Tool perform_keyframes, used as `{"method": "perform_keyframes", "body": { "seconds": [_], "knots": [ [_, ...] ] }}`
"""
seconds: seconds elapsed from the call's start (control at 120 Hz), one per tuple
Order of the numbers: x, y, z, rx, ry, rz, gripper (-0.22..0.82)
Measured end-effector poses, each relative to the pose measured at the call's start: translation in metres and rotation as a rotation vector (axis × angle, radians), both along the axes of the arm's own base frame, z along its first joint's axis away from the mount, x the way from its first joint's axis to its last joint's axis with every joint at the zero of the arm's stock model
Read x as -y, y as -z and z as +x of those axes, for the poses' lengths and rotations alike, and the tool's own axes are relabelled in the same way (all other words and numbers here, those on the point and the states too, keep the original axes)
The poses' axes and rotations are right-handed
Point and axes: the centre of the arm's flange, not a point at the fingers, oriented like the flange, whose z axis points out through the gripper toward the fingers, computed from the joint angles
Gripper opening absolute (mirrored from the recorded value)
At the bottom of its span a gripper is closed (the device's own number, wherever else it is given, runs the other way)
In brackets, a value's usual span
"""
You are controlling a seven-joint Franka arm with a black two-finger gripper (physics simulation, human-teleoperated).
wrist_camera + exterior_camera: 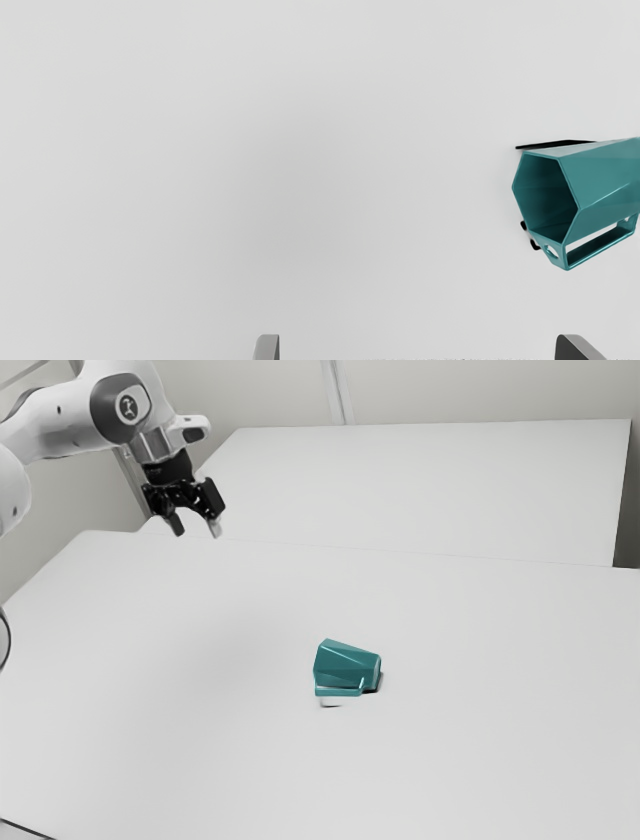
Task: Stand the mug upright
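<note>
On the pale arm [60,422], close above its wrist, a dark round badge [128,407] carries a small light mark made of thin strokes; it is too small to say what it stands for. The part of the mug [345,663] that shows is plain teal.

The tool [197,533] is up in the air, well apart from the mug and higher than it, toward the exterior view's upper left. Its two fingers [267,349] stand wide apart with nothing between them. The mug lies on its side on the white bench [190,710], out in front of the tool and toward the exterior view's right.

In the exterior view the mug's wider end points to the left and its narrower end to the right, with the handle [602,246] along the side nearer that camera. The wrist view shows the mug beyond the fingertips and off toward one finger's side, rather than centred between the two. Its six-sided mouth [545,195] is open toward the stretch of bench in front of the tool, and the squared handle sits on the side nearer the fingertips. A thin dark shadow [562,144] runs along the opposite side.
</note>
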Motion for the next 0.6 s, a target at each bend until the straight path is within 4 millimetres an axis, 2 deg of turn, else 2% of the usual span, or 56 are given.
{"method": "perform_keyframes", "body": {
  "seconds": [0.083,0.267,0.367,0.45,0.6],
  "knots": [
    [-0.003,0.024,-0.005,-0.029,-0.039,-0.110,0.60],
    [0.009,0.077,-0.008,-0.013,-0.084,-0.302,0.60],
    [0.012,0.097,-0.008,0.016,-0.107,-0.378,0.60],
    [0.015,0.123,-0.014,0.017,-0.129,-0.439,0.60],
    [0.030,0.160,-0.022,0.018,-0.150,-0.537,0.60]
  ]
}}
